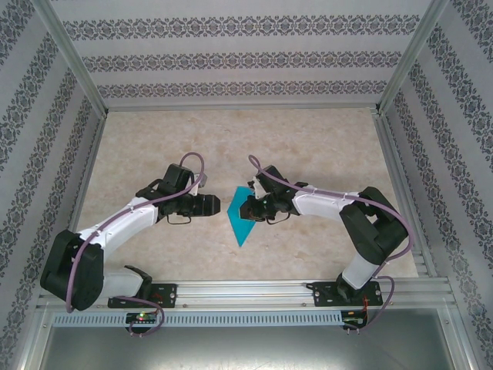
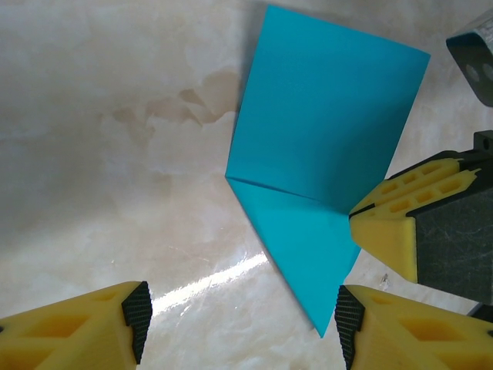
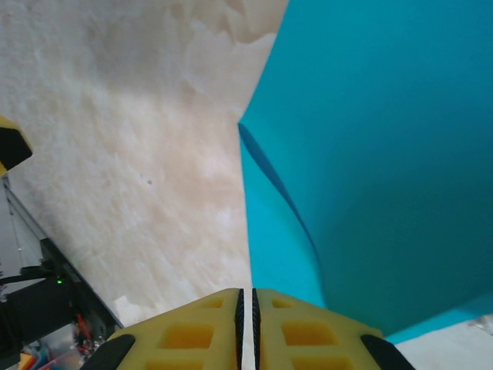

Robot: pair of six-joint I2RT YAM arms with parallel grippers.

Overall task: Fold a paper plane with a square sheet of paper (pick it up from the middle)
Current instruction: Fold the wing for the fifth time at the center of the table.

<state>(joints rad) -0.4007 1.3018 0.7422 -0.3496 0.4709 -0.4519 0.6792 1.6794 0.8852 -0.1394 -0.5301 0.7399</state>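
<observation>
The teal sheet of paper lies mid-table between both grippers, folded along a crease into a shape with a pointed near end. In the left wrist view the sheet has one flap raised. My left gripper stands open just left of it, its pads astride the paper's point without touching. The right gripper is at the sheet's right edge, and its yellow fingers meet the crease. In the right wrist view the right gripper is shut to a thin slit, with the sheet's edge running into it.
The marble-patterned table is fenced by patterned walls on three sides. An aluminium rail runs along the near edge, carrying both arm bases. A brownish stain marks the tabletop left of the paper.
</observation>
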